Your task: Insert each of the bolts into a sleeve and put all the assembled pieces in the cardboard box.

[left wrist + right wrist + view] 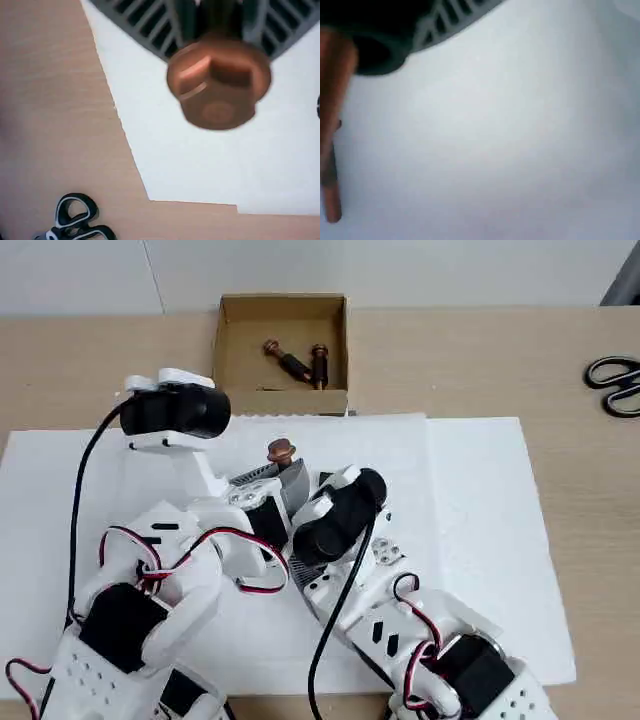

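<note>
So the left gripper (285, 472) is clamped on a bolt (218, 82). The grey ribbed fingers (135, 22) are closed around the shank, and the head pokes out just past the fingertips. The bolt is copper-coloured, with a round flanged head and a raised hex-looking block on it, a bit shiny on one edge.

The white foam sheet (470, 500) lies under the fingers. Beyond the fingertips is the cardboard box (228, 340), near but not touching the bolt, with two assembled pieces (292, 363) lying inside. Those have copper heads and dark sleeves, and they're side by side at an angle to each other.

The right gripper (325, 485) sits just beside the left fingers, and honestly I can't tell what state it's in. Its wrist view has a copper shaft (332, 125) next to a dark blurry mass.

The scissors (615, 385) are on the table (500, 360), well apart from both grippers.
</note>
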Robot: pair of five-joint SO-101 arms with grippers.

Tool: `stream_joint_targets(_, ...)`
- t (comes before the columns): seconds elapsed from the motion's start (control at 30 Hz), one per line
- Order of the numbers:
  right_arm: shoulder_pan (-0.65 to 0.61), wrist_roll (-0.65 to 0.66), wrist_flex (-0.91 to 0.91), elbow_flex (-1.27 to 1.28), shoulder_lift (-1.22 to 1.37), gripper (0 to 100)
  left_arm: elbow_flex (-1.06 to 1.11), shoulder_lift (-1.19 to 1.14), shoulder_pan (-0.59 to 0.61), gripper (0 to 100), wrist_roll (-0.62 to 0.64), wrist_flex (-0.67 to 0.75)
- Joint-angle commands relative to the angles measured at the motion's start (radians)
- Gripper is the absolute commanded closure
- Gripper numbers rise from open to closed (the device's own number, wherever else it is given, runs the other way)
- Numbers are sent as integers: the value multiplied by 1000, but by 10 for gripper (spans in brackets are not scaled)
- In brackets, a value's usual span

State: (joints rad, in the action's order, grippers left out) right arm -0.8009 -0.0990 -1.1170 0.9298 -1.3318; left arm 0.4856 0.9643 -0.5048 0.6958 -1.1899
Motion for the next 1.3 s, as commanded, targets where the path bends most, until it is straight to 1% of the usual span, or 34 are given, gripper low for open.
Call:
stream_joint_targets(0.0, -5, -8, -8, -6, -15, 995, -10, 17, 3, 994, -23, 28)
stream_joint_targets(0.23, 13, -9, 2, -11, -15, 995, -4, 17, 74, 994, -34, 32)
stream_joint_targets(0.37, 21, -11, 4, -12, -15, 995, -2, 15, 71, 994, -31, 26)
stream_joint_targets(0.5, 21, -9, 51, -12, -7, 995, 1, 8, 69, 994, -31, 31)
stream_joint_targets(0.57, 21, -9, 71, -12, -5, 995, 19, 11, 44, 994, -29, 34)
stream_joint_targets(0.7, 21, -9, 73, -12, -5, 995, 58, 15, 14, 994, -29, 32)
stream_joint_targets(0.97, 21, -8, 73, -12, -5, 995, 68, 15, 9, 994, 3, 26)
stream_joint_targets(1.13, 25, -8, 71, -31, -7, 995, 62, 15, 9, 994, 0, -49)
stream_joint_targets(1.27, 71, 2, 71, -49, -5, 995, 61, 17, 9, 994, -35, -124)
